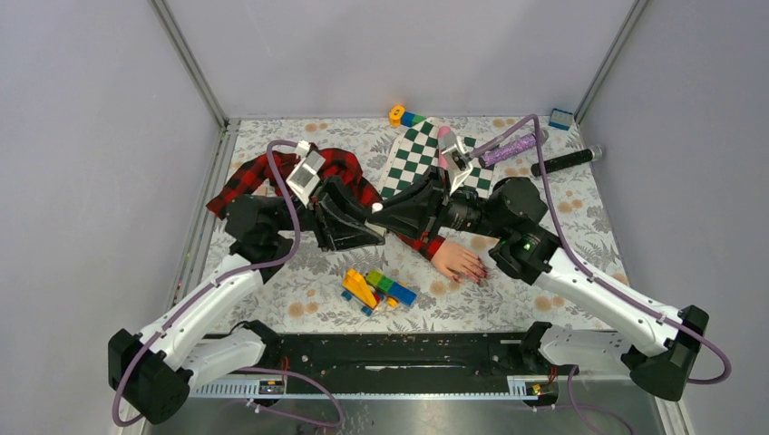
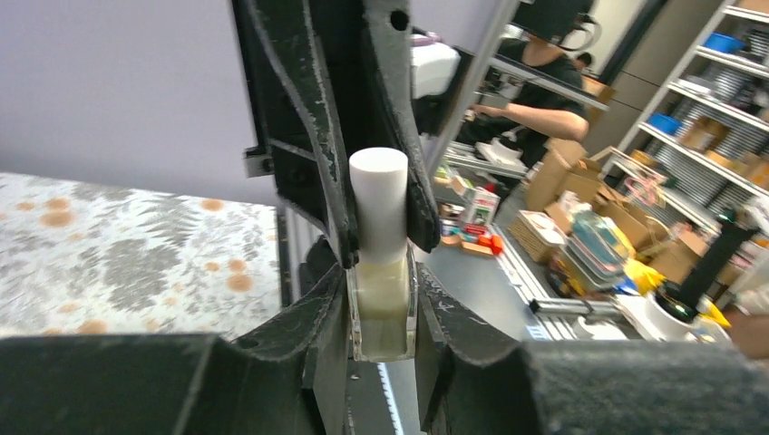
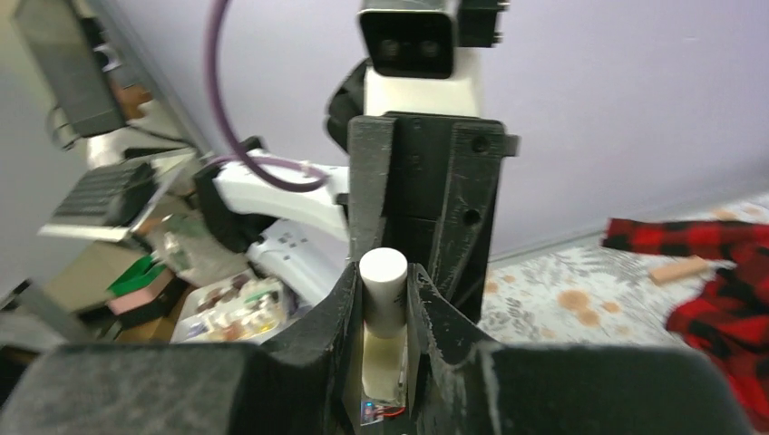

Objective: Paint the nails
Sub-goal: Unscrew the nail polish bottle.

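1. Floral cloth covers the table (image 1: pixel 585 222), which is walled in by plain grey panels. The wrist views look past it to cluttered workshop shelves.
2. In the overhead view the two arms meet nose to nose near the table's centre. Between them they share a small pale bottle (image 2: pixel 381 313), which stands upright, presumably so nothing spills once it is opened.
3. The left claw (image 2: pixel 381 272) is narrowed onto the bottle's glass body and pinches it low from both sides. This reads as the anchoring grip.
4. The right claw (image 3: pixel 384 276) comes in from 3 o'clock and sits higher, its fingers pressed against either side of the white cap (image 2: pixel 379 195). With one claw on the glass and one on the cap, the arms look set up to unscrew the cap, which probably carries the brush.
5. The nails (image 1: pixel 478 272) are dark red, on a mannequin hand (image 1: pixel 456 260) lying flat at about 4 o'clock from the bottle, just beside the right arm's wrist. Its plaid sleeve (image 1: pixel 340 165) runs off toward 10 o'clock beneath the arms. Neither claw is touching it, so painting has not begun.
6. Toy bricks (image 1: pixel 374 288) lie at 6 o'clock from the bottle and a checkered mat (image 1: pixel 415 154) at 1 o'clock, both apart from the mannequin hand.
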Controlling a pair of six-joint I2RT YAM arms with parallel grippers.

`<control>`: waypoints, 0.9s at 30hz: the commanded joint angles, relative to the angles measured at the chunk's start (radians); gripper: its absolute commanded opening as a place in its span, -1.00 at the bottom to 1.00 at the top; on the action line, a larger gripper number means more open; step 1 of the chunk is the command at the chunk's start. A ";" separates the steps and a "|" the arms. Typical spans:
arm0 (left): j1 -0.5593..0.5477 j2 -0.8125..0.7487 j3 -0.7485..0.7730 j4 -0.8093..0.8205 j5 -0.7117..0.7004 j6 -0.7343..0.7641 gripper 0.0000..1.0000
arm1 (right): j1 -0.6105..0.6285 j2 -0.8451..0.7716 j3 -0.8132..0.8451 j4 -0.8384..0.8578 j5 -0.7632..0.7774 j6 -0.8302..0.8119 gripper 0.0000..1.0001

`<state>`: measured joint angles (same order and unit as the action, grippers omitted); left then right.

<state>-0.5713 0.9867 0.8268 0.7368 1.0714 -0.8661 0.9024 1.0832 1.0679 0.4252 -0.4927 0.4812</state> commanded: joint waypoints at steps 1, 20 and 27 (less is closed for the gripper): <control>-0.021 0.034 0.003 0.374 0.144 -0.203 -1.00 | 0.006 0.035 0.032 0.179 -0.292 0.105 -1.00; -0.015 0.095 0.010 0.510 0.172 -0.307 -1.00 | -0.029 0.111 0.072 0.413 -0.494 0.310 -0.94; -0.008 -0.001 0.057 -0.219 0.047 0.225 -1.00 | -0.144 -0.036 -0.089 0.218 -0.119 0.228 0.87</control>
<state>-0.5842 1.0523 0.8242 0.9901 1.2209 -1.0431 0.8017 1.1549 1.0317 0.7620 -0.8379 0.7540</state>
